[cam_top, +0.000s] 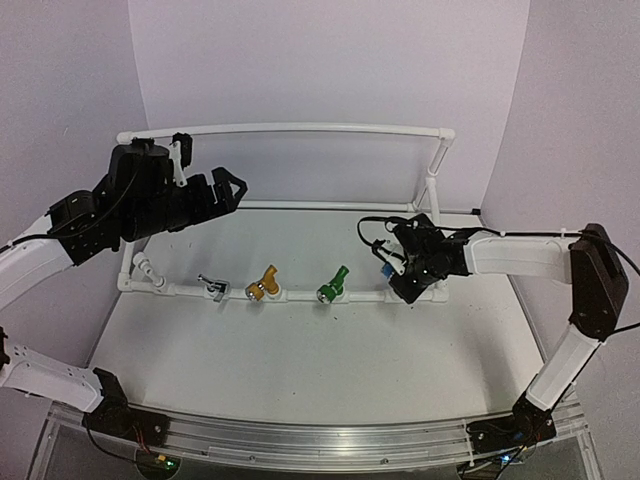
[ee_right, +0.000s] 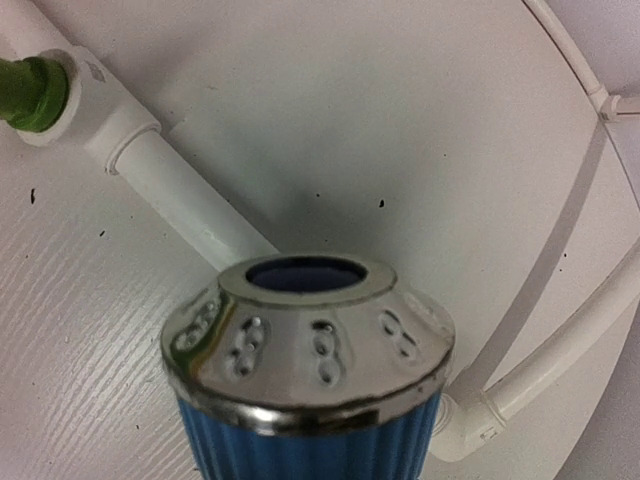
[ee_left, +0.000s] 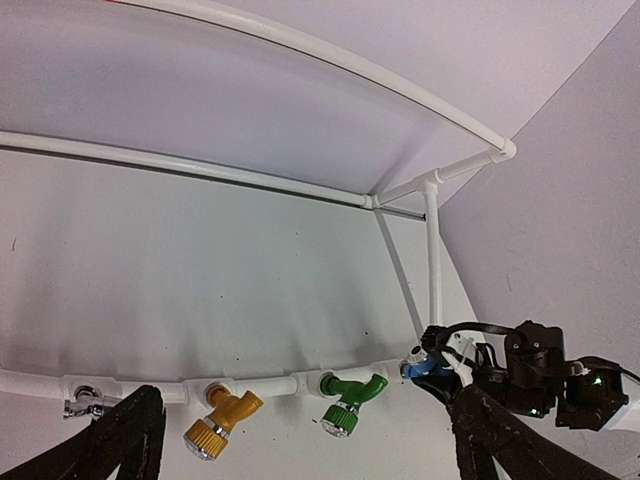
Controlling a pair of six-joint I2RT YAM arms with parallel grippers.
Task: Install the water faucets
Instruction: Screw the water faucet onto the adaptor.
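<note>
On the front pipe of the white PVC frame (cam_top: 300,296) sit three faucets: silver (cam_top: 212,287), yellow (cam_top: 262,286) and green (cam_top: 333,283). The left wrist view shows them too: silver (ee_left: 84,404), yellow (ee_left: 216,421), green (ee_left: 350,401). My right gripper (cam_top: 392,266) is shut on the blue faucet (cam_top: 385,268), holding it at the pipe's right end, just right of the green one. Its metallic nozzle (ee_right: 308,335) fills the right wrist view, and my own fingers are hidden there. My left gripper (cam_top: 228,190) is open and empty, raised above the frame's back left. Its fingers (ee_left: 118,441) frame the row of faucets.
A white elbow fitting (cam_top: 146,266) with a round opening sits at the front pipe's left end. The frame's back rail (cam_top: 300,128) and right upright (cam_top: 432,175) stand behind the work area. Another white elbow (ee_right: 468,426) lies beside the blue faucet.
</note>
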